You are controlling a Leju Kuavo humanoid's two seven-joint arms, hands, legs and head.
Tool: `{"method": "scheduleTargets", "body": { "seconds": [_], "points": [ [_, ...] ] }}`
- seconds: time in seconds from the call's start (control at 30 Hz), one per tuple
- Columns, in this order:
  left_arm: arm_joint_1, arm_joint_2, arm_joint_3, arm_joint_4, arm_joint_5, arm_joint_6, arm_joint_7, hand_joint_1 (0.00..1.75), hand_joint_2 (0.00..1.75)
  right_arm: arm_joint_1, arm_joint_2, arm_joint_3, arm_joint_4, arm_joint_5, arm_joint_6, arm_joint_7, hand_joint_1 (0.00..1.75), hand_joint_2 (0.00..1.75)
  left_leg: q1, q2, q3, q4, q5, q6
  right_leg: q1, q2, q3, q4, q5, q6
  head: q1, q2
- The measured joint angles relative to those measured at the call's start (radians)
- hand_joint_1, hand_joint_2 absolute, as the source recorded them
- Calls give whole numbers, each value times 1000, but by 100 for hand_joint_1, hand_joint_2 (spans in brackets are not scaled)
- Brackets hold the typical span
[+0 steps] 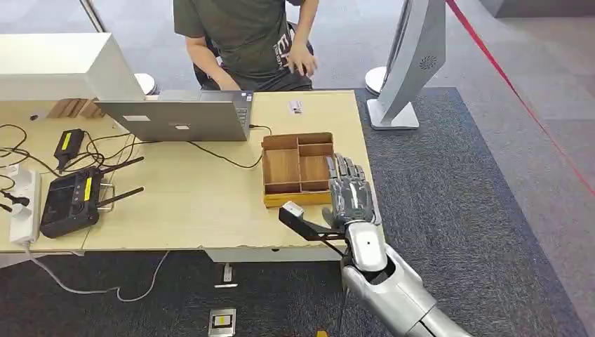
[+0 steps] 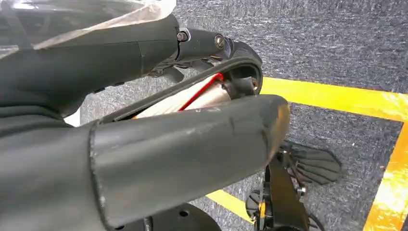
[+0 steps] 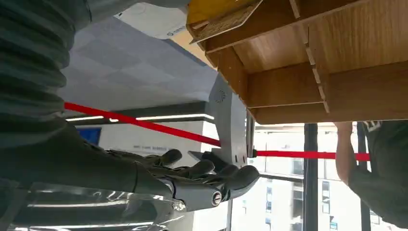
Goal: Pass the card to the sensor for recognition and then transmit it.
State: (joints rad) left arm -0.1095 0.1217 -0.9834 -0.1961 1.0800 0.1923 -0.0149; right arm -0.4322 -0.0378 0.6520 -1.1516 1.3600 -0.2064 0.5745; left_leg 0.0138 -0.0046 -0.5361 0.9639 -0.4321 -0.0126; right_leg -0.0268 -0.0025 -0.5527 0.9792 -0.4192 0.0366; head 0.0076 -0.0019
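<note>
Head view: I'm seeing my right hand [image 1: 349, 193] held flat in the air, fingers apart, holding nothing, at the wooden tray's [image 1: 282, 168] right wall near the desk's [image 1: 189, 203] right edge. A small white card [image 1: 295, 107] is lying at the far edge, grey carpet [image 1: 463, 203] around. Right wrist view: I'm watching the fingers [image 3: 202, 175] spreading beside the tray's plywood dividers [image 3: 284, 89].

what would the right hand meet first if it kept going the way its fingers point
Probably nothing at once: the right hand points across the brown wooden compartment tray toward the small white card. Its height above them is unclear.
</note>
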Motion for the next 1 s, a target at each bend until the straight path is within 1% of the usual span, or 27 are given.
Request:
{"method": "scheduleTargets", "body": {
  "seconds": [0.43,0.6,0.67,0.73,1.0],
  "points": [
    [0,-2,0,0,5,6,5,0,0,-20,28,22,61,31,-2,6,0,175,0,0,0,0,0,0,0,0,0,0,0,0,0,0],
    [0,-2,1,0,6,6,4,0,0,-23,30,23,70,32,-5,6,0,175,0,0,0,0,0,0,0,0,0,0,0,0,0,0],
    [0,-2,1,0,6,6,3,0,0,-27,31,24,81,34,-8,5,0,175,0,0,0,0,0,0,0,0,0,0,0,0,0,0],
    [0,-2,1,0,6,6,3,0,0,-29,37,26,118,33,-26,-7,0,175,0,0,0,0,0,0,0,0,0,0,0,0,0,0],
    [1,-2,2,0,5,7,3,0,0,-30,46,29,158,35,-27,-7,0,175,0,0,0,0,0,0,0,0,0,0,0,0,0,0]
  ]
}}
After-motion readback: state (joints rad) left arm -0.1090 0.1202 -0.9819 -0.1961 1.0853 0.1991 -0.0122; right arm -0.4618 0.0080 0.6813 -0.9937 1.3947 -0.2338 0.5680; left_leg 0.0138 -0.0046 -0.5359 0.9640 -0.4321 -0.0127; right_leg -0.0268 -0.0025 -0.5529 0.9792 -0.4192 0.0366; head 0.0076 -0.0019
